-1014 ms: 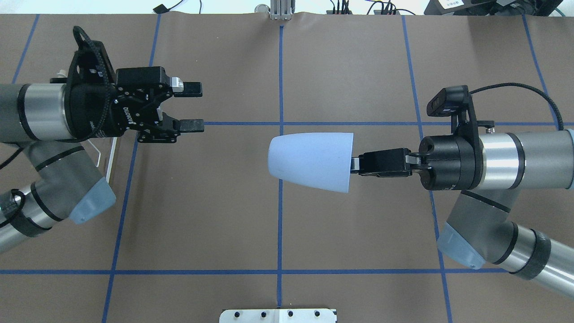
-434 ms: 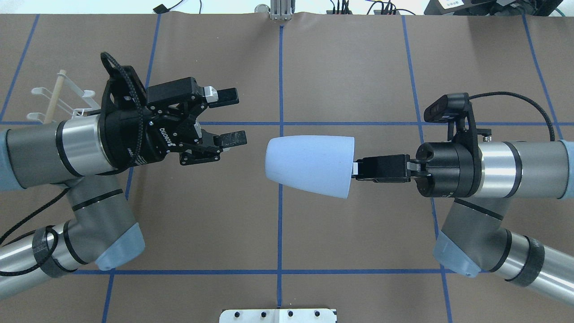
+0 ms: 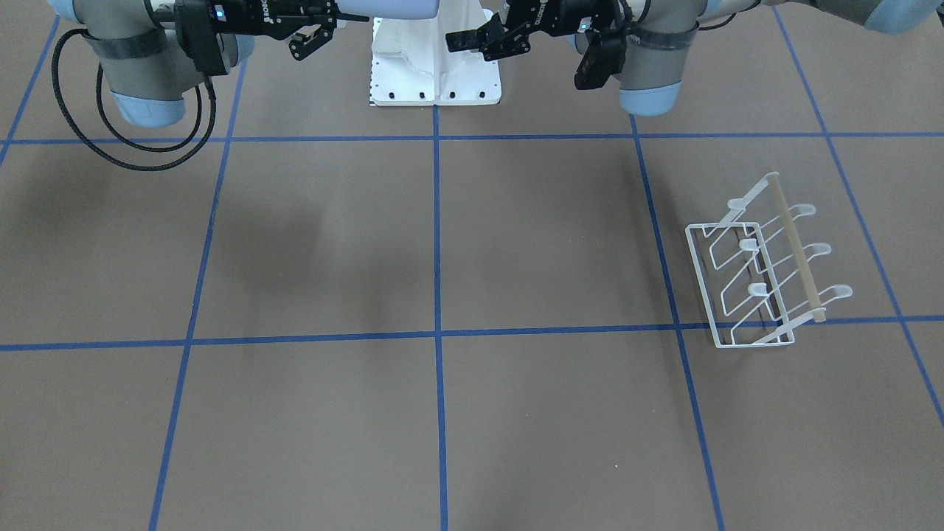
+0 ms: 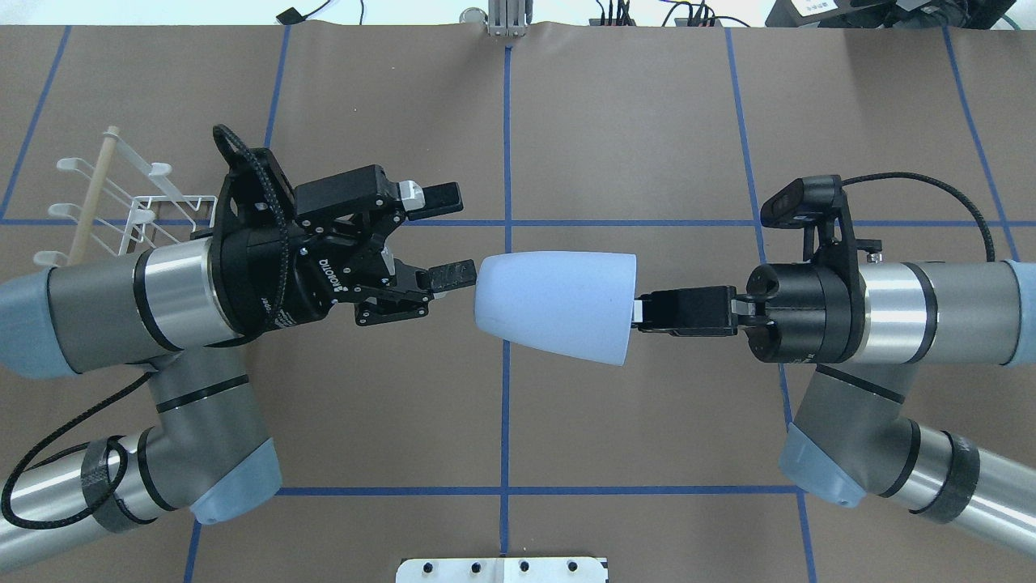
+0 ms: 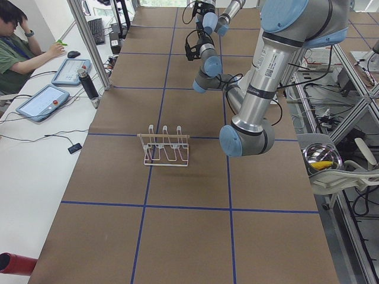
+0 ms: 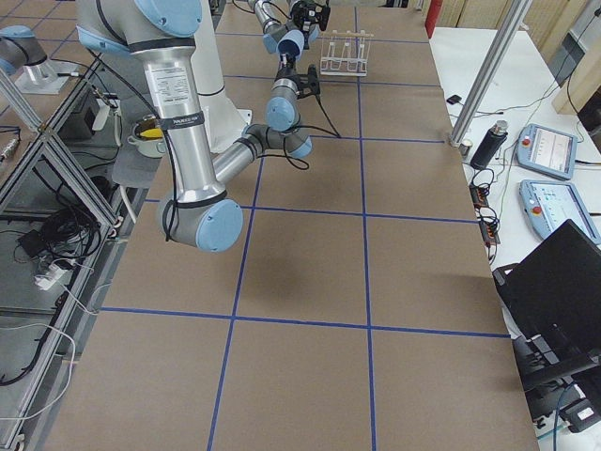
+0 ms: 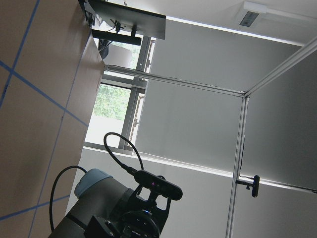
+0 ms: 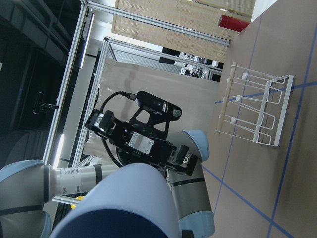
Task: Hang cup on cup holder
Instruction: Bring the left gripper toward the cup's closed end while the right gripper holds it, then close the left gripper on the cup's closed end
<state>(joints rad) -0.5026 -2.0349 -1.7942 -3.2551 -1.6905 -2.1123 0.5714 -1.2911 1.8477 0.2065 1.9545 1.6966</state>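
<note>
The pale blue cup [image 4: 554, 304] lies level in the air over the table's middle, its narrow base towards the left arm. My right gripper [image 4: 641, 311] is shut on the cup's rim. My left gripper [image 4: 450, 236] is open, with its lower fingertip [image 4: 455, 276] right at the cup's base and its upper finger beside it, off the cup. The white wire cup holder [image 4: 121, 210] with its wooden rod stands at the table's left, partly hidden by my left arm. It shows whole in the front-facing view [image 3: 763, 273] and in the right wrist view [image 8: 255, 111].
The robot's white base plate [image 4: 502, 569] sits at the near table edge. Blue tape lines grid the brown table. An operator [image 5: 21, 41] sits beside the table with tablets [image 5: 42, 102] on a side desk.
My left arm has swung right from beside the rack until its open fingers reach the cup's base, uncovering the rack. My right gripper has held the cup almost still.
</note>
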